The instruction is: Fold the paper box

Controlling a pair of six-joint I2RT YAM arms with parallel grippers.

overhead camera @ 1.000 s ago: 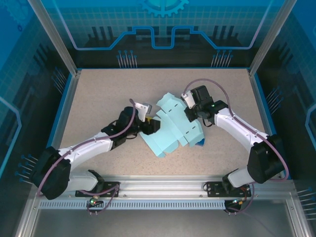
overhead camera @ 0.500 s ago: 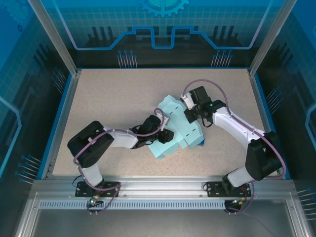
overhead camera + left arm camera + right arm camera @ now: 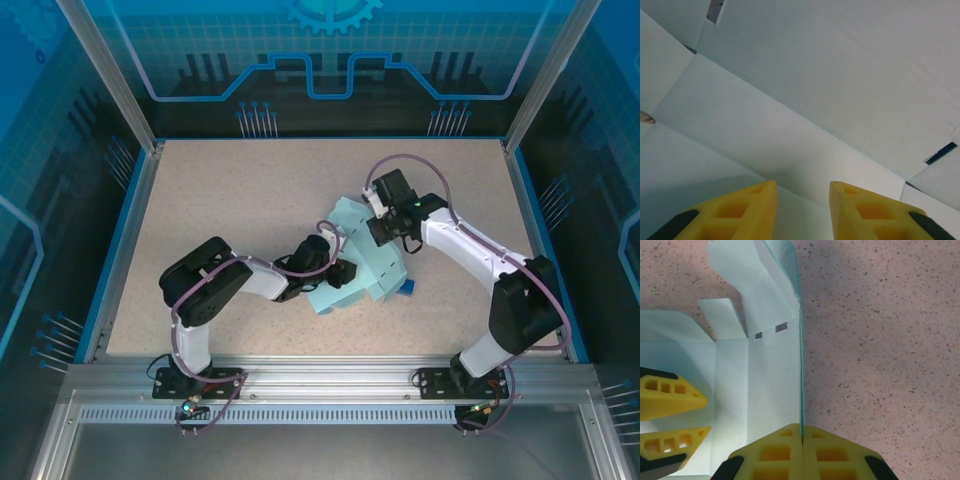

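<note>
The paper box (image 3: 362, 268) is a pale aqua die-cut sheet, partly folded, lying mid-table. My right gripper (image 3: 386, 232) is shut on its right wall; in the right wrist view the yellow fingertips (image 3: 801, 430) pinch the upright card edge (image 3: 800, 370). My left gripper (image 3: 341, 272) reaches over the sheet from the left. Its yellow fingers (image 3: 747, 205) stand apart over the inner panel (image 3: 805, 100), with nothing between them. The same left gripper (image 3: 707, 412) appears at the left of the right wrist view, inside the box.
A small dark blue piece (image 3: 406, 288) peeks out beside the box's right edge. The speckled tabletop (image 3: 220, 200) stretches around the sheet, bounded by a blue rim and an aluminium frame (image 3: 300, 378) at the near side.
My left arm swung right, over the sheet and into the box, and its jaws narrowed. My right gripper shifted slightly back, still holding the wall, and the sheet folded up more.
</note>
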